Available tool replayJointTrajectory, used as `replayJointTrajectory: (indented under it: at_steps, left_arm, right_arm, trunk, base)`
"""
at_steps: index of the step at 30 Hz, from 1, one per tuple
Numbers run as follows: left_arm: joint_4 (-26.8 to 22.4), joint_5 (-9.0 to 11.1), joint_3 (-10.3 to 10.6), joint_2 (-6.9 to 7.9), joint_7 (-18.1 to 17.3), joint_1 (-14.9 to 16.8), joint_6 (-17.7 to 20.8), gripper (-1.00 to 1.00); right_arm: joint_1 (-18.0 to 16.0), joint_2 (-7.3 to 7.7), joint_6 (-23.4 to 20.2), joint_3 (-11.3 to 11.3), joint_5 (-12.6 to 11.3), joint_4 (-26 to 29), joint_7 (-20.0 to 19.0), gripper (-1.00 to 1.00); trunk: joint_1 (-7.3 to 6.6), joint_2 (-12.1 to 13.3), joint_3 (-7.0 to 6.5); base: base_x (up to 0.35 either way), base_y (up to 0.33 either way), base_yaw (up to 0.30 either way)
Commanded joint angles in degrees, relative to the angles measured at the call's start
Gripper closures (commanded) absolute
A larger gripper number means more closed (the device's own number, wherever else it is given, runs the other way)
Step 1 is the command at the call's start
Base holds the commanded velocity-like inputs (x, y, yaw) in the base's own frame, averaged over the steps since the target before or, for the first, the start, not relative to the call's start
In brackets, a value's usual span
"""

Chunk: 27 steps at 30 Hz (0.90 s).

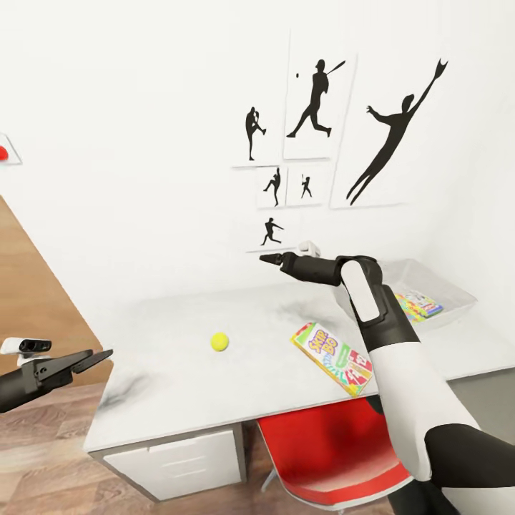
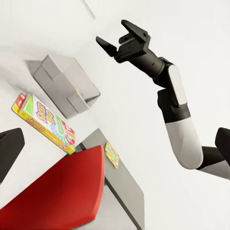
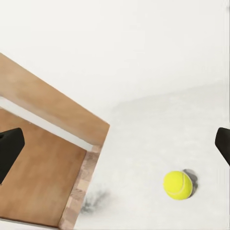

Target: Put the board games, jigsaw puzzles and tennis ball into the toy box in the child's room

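Observation:
The tennis ball (image 1: 219, 342) rests on the pale grey table (image 1: 164, 386), left of centre; the right wrist view shows the ball (image 3: 178, 185) between wide-spread fingers (image 3: 10, 146). A "Skip-Bo" board game (image 1: 332, 357) lies flat near the front edge. The toy box (image 1: 447, 286) stands at the table's far right with a flat multicoloured item (image 1: 418, 305) inside. My right gripper (image 1: 268, 259) hangs open and empty, high above the table's back, as the left wrist view of this gripper (image 2: 111, 32) confirms. My left gripper (image 1: 100, 354) is open and empty beside the table's left edge.
A red chair (image 1: 336, 450) is tucked under the table front, beside the white drawer unit (image 1: 179, 461). A small flat multicoloured piece (image 2: 111, 154) lies on the lower dark grey wing. Silhouette prints hang on the wall behind. Wood floor (image 1: 43, 443) lies to the left.

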<state>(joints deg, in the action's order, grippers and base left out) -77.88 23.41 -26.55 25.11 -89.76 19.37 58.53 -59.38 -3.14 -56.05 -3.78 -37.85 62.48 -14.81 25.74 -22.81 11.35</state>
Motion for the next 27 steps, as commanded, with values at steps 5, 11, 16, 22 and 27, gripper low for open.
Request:
replayJointTrajectory:
  at_steps: [5,11,16,22,27]
  left_arm:
    - [0.04,-0.02,-0.03,0.02,-0.24,0.05,0.41,-1.0]
    - [0.09,-0.15,-0.08,0.03,-0.24,0.05,0.34,-1.0]
    - [0.1,-0.68,-0.43,0.03,-0.24,0.05,0.23,-1.0]
    - [0.1,-0.98,-1.01,0.03,-0.24,0.05,0.19,-1.0]
    - [0.1,-1.09,-1.13,0.03,-0.24,0.05,0.18,-1.0]
  right_arm:
    - [-0.04,0.03,-0.39,0.07,0.54,-0.32,2.38,-1.0]
    - [-0.04,0.11,-0.45,0.04,0.57,-0.48,3.6,-1.0]
    - [-0.03,0.14,-0.46,0.03,0.58,-1.52,3.81,-1.0]
    - [0.0,0.15,-0.46,0.01,0.65,-2.37,3.87,-1.0]
    - [-0.02,0.15,-0.46,0.0,0.65,-3.09,3.94,-1.0]
  trunk:
    - [0.04,-0.1,-0.34]
    - [0.04,-0.1,-0.88]
    - [0.04,-0.1,-1.33]
    - [0.04,-0.1,-1.77]
    - [0.04,-0.1,-1.85]
  base:
    - [0.013,0.021,0.114]
    - [0.016,0.146,0.118]
    - [0.017,0.075,0.126]
    - [0.007,0.131,0.124]
    - [0.005,0.058,0.033]
